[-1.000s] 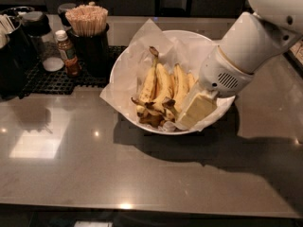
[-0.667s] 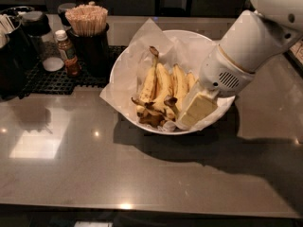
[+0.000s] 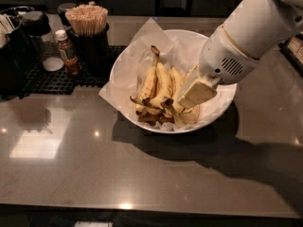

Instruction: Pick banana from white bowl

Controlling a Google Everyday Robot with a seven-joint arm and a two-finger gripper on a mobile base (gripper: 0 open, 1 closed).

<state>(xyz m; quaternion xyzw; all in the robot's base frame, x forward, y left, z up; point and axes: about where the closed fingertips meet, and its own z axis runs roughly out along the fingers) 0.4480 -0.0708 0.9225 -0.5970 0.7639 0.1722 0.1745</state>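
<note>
1. Gripper down inside the white bowl, on the end of the white arm reaching in from the upper right of the view. Parked low over the right-hand side of the fruit pile. Spread or pressed together: cannot tell from here. Touching the fruit or just above: cannot tell either.
2. Banana off to the view's left of the gripper, at the far-left edge of the pile, with other bananas lying between. Not under the gripper at all right now.
3. Long axis running away from and toward the camera: dark stem up at the back, body curving gently down toward the near rim, roughly parallel to its neighbours.
4. Judging by that, calls for a sideways shift to the view's left across the pile, then a close across the banana's narrow width, not along its length.
5. Count inside the bowl: more than four bananas as far as can be made out, the blotchy target plus the rest, the rightmost partly hidden behind the gripper. One sheet of crinkled white paper as lining.
6. One arm, one gripper, so no choice of nearer hand.
7. Further out, back left: one dark cup of wooden sticks near the bowl's left rim, one small sauce bottle, both on one black mat. All on the grey counter.
</note>
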